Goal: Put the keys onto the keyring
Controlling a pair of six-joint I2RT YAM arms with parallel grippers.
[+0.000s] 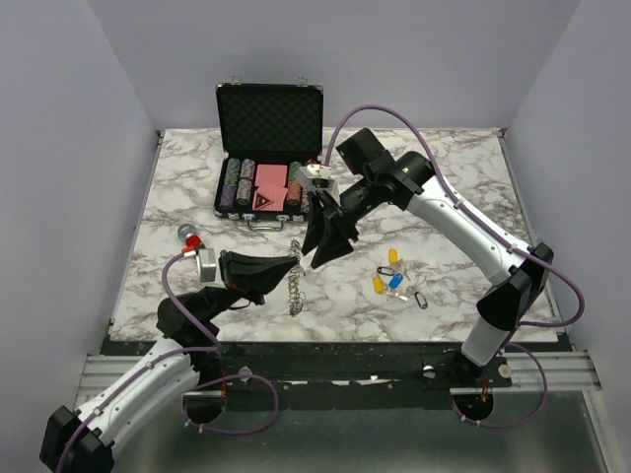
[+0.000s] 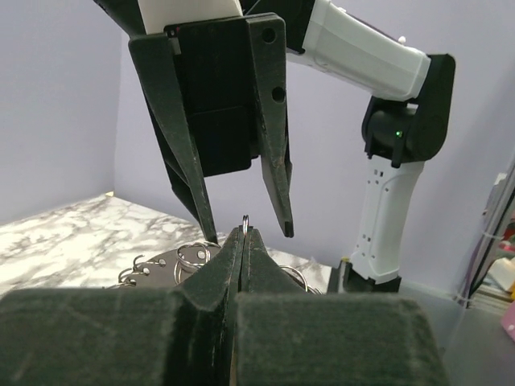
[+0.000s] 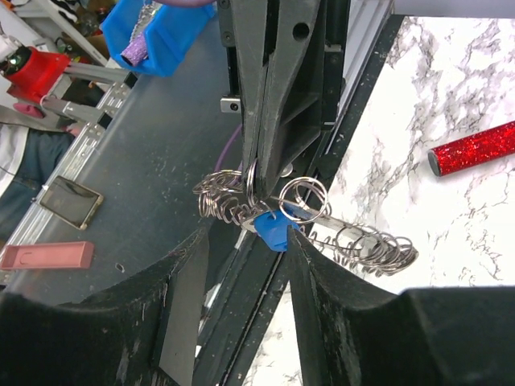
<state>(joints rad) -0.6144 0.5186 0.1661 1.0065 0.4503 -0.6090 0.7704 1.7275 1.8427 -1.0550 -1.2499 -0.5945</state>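
The keyring (image 1: 294,292), a silvery metal ring fringed with small wire loops, dangles in front of the open black chip case (image 1: 268,116), over the marble table (image 1: 473,177); a blue-headed key (image 3: 273,232) hangs among its loops. Left of the case, nearer us, lies a red glittery tube (image 1: 191,240), bare marble running on to the left edge. The left gripper (image 1: 296,265) has its fingers pressed together, pinching one keyring loop. The right gripper (image 1: 328,255) hovers just over that loop, fingers about half open, holding nothing. Right of the case we see loose yellow, blue and black keys (image 1: 392,279) clustered, well short of the right edge. Print on the case's pink cards (image 1: 271,177) is too small to read.
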